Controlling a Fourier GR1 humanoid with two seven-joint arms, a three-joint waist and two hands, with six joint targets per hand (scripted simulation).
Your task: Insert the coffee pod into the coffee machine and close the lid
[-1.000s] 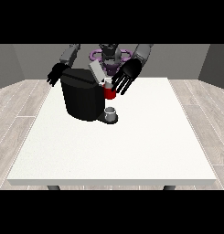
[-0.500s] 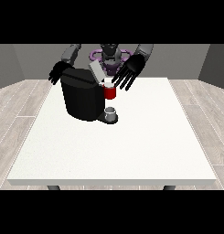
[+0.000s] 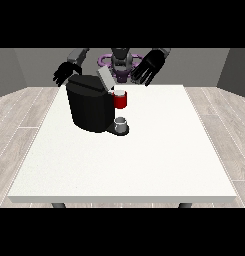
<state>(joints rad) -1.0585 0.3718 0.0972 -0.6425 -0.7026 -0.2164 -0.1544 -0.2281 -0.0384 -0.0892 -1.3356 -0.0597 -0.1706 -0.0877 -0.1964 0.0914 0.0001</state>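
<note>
The black coffee machine (image 3: 89, 104) stands on the white table (image 3: 144, 160), left of the middle. Its grey lid (image 3: 105, 80) is tilted up at the top. A red thing at the machine (image 3: 120, 99) shows on the front, and a grey thing (image 3: 122, 123) sits on the machine's base below it. The hand at the view's right (image 3: 149, 65) hangs open in the air, above and to the right of the lid, touching nothing. Behind the machine's top left corner, the hand at the view's left (image 3: 64, 74) is open with spread fingers.
The robot's torso (image 3: 121, 62) is behind the table's far edge. The machine is the only large object on the table.
The hand at the view's right has risen and moved right, away from the red thing and the lid. The hand at the view's left has barely shifted.
</note>
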